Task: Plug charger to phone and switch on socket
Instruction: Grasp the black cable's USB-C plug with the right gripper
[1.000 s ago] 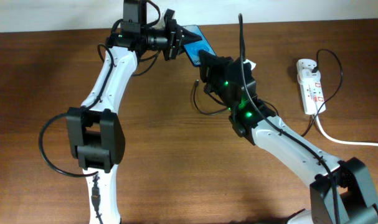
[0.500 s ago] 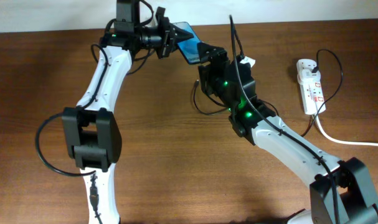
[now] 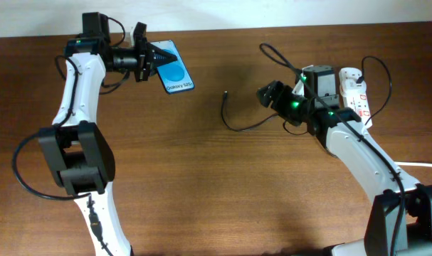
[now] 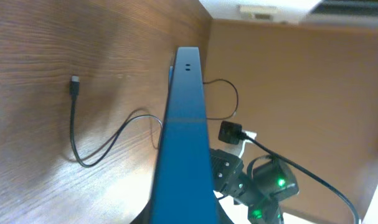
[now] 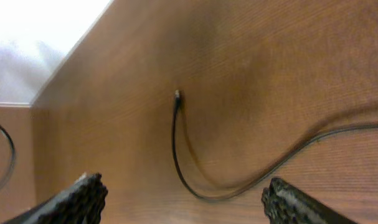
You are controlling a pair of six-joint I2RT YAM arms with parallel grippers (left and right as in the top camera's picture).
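Observation:
My left gripper (image 3: 148, 58) is shut on the phone (image 3: 174, 71), holding it above the table at the back left with its blue screen facing up. From the left wrist the phone (image 4: 185, 143) shows edge-on. The charger (image 3: 238, 127) lies loose on the wood, and its connector tip (image 3: 225, 93) is apart from the phone. My right gripper (image 3: 267, 94) stands open to the right of that tip and holds nothing. In the right wrist view the cable (image 5: 195, 190) curves between the two fingers (image 5: 83, 199), with its tip (image 5: 177, 95) farther ahead. The socket (image 3: 356, 96) lies at the far right.
A thick white cord (image 3: 393, 160) runs from the socket off the right edge. A thin black lead (image 3: 383, 78) loops around the socket. My right arm (image 4: 263, 180) shows in the left wrist view, beyond the phone.
The left arm swung left with the phone, away from the right gripper. The right gripper opened and drew back right toward the socket. The charger's tip now lies free on the table.

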